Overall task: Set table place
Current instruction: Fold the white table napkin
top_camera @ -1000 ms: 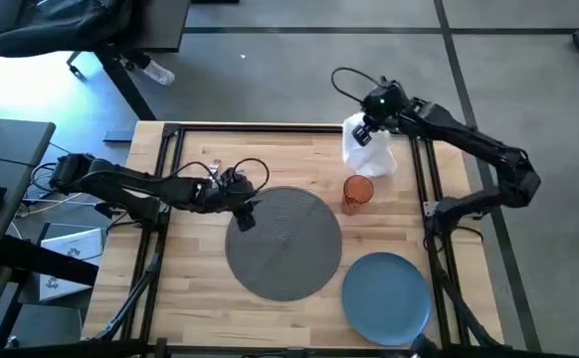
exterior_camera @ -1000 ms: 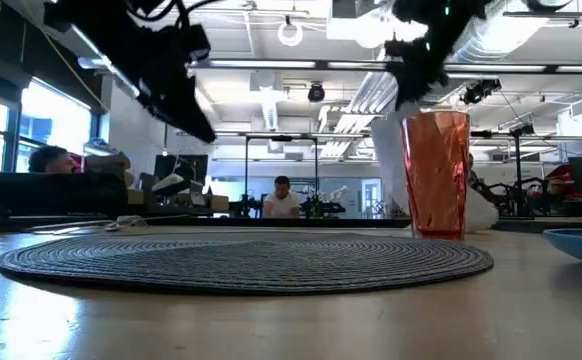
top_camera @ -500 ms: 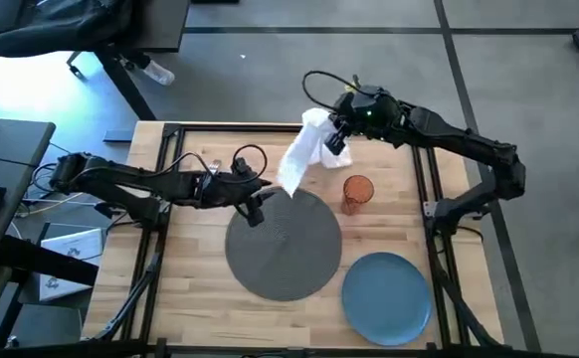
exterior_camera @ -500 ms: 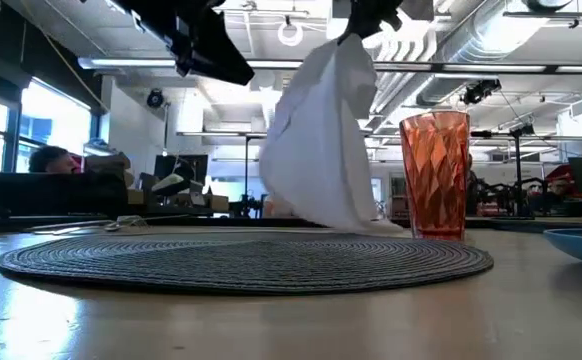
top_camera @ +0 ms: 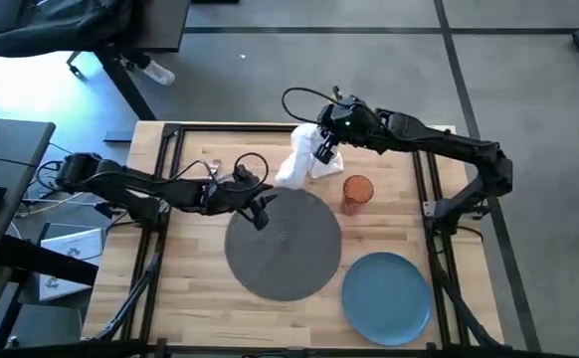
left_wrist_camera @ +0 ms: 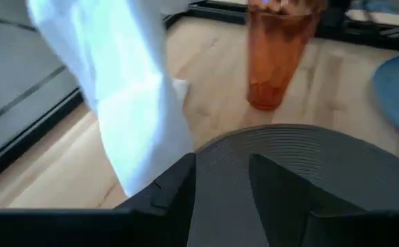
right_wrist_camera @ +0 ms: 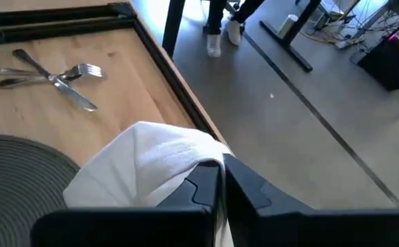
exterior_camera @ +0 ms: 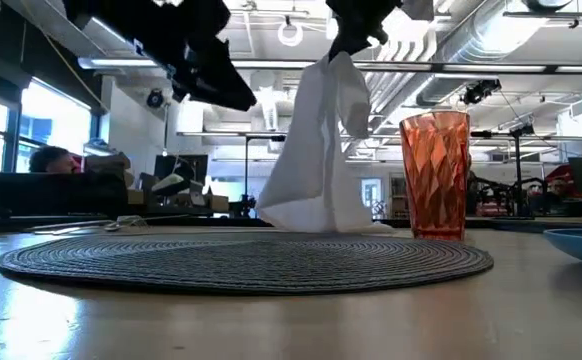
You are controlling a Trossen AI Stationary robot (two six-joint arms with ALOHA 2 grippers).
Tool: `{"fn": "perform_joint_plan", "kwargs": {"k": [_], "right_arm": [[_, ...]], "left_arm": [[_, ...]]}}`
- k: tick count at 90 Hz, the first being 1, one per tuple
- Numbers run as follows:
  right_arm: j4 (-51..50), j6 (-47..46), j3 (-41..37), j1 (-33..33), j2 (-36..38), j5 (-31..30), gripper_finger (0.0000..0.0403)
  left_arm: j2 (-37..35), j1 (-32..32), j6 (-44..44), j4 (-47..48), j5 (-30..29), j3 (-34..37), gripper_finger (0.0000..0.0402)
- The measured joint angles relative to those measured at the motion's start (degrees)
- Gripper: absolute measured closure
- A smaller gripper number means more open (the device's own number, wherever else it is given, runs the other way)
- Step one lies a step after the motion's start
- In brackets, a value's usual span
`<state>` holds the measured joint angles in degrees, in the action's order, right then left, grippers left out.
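On the table (top_camera: 185, 283), a broad top of pale wooden planks inside a thin black metal frame, no writing or label can be read on anything. Near the middle lies the place (top_camera: 283, 242), a round dark grey mat woven in fine concentric ribs, flat on the planks. Just beside the mat's far right edge stands an orange faceted tumbler (top_camera: 357, 192), translucent and upright; off the mat's near right edge sits a smooth round blue plate (top_camera: 386, 296), close to the mat. Well off the mat's far left edge lie a metal fork and other cutlery (right_wrist_camera: 52, 77), crossed on the wood. The right gripper (top_camera: 322, 146) hangs above the mat's far edge with its fingers pinched tight on the top of a white cloth napkin (top_camera: 299, 164), which droops in soft folds, its lower corner reaching the planks just behind the mat. The left gripper (top_camera: 261, 210) hovers over the mat's far left rim, its two dark fingers (left_wrist_camera: 166, 193) spread a little apart and holding nothing, the napkin hanging just beyond them
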<state>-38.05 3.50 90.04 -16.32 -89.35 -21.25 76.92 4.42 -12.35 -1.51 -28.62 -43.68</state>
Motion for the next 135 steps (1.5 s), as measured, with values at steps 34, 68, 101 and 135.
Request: {"fn": "perform_joint_plan", "kwargs": {"k": [34, 68, 101, 135], "right_arm": [[0.57, -0.01, 0.0, 0.0, 0.01, -0.01, 0.0403], [2.54, -0.05, 0.0, 1.68, 0.01, 0.33, 0.0403], [0.74, -0.53, 0.0, 5.56, 0.01, 0.17, 0.0403], [-11.11, -7.0, 0.0, 6.73, 0.03, -0.05, 0.0403]], "left_arm": [[11.83, 0.09, 10.97, -4.24, 2.37, 0.0, 0.0227], [27.9, -3.53, 21.55, -24.09, 3.08, -1.22, 0.0233], [24.36, -6.2, 30.44, -23.76, -20.26, -4.55, 0.0234], [10.6, -3.98, 31.05, -9.23, -29.18, -4.55, 0.0234]]}}
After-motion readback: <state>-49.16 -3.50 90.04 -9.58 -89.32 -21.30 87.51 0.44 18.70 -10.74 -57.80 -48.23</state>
